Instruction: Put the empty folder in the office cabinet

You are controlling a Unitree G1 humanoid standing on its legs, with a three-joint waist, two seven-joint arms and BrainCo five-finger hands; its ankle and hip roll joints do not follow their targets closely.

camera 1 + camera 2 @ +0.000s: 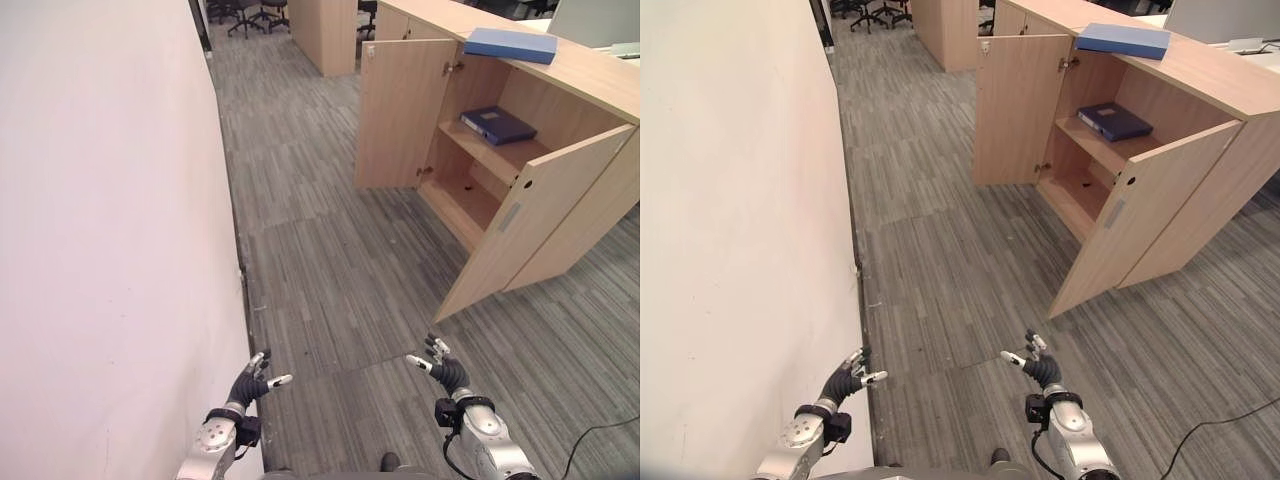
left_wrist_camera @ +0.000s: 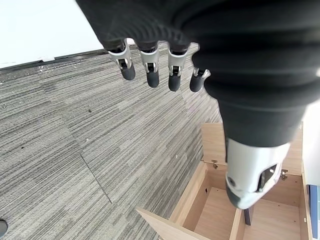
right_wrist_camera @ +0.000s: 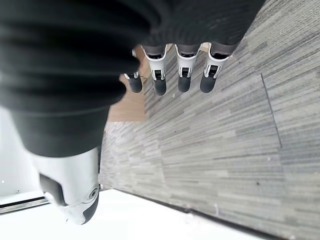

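I hold my left hand (image 1: 252, 383) and right hand (image 1: 446, 372) released and empty, because the folder (image 1: 511, 44) lies atop the open cabinet (image 1: 520, 200), well apart.

Bright, even, shadowless indoor light

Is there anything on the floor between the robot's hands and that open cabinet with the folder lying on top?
Nothing visible. Bare carpet floor lies between the left hand, the right hand and the cabinet. Its doors stand wide open, and the blue folder lies on top. A darker folder occupies part of the upper shelf.
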